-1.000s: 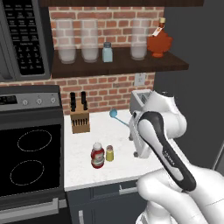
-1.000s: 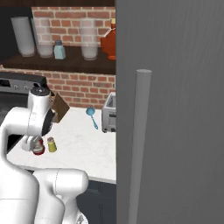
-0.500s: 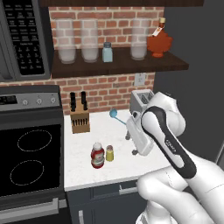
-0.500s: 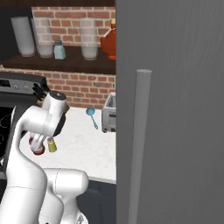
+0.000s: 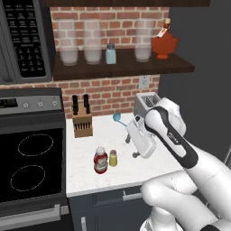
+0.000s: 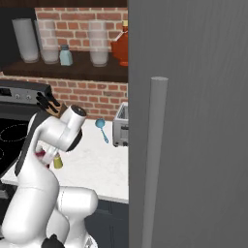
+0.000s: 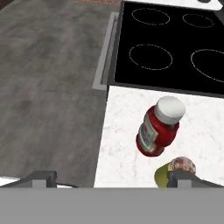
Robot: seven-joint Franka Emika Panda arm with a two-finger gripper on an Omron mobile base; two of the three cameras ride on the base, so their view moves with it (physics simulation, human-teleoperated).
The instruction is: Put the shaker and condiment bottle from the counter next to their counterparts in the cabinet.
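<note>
The red condiment bottle [image 5: 100, 160] with its white cap stands near the counter's front edge, and the yellow-green shaker [image 5: 113, 158] stands just to its right. In the hand view the condiment bottle [image 7: 158, 127] lies ahead and the shaker [image 7: 175, 171] sits by the right fingertip [image 7: 183, 178]. My gripper [image 5: 131, 147] hovers to the right of both, open and holding nothing, also seen as gripper [image 7: 111, 179]. On the dark wooden cabinet shelf [image 5: 122, 68] stand the pale blue shaker [image 5: 110, 53] and the orange-red flask [image 5: 164, 42]. From the right, my arm partly hides the bottle [image 6: 41, 156] and shaker [image 6: 58, 162].
Glass jars [image 5: 92, 43] line the shelf. A knife block [image 5: 82, 122], a blue spoon [image 5: 118, 118] and a toaster [image 5: 146, 101] stand at the back of the counter. The stove [image 5: 31, 162] is to the left, below the microwave [image 5: 22, 40]. A tall grey panel [image 6: 193, 121] stands at the right.
My wrist and forearm have swung over and the hand has turned toward the two bottles. The bottle and shaker stay where they were.
</note>
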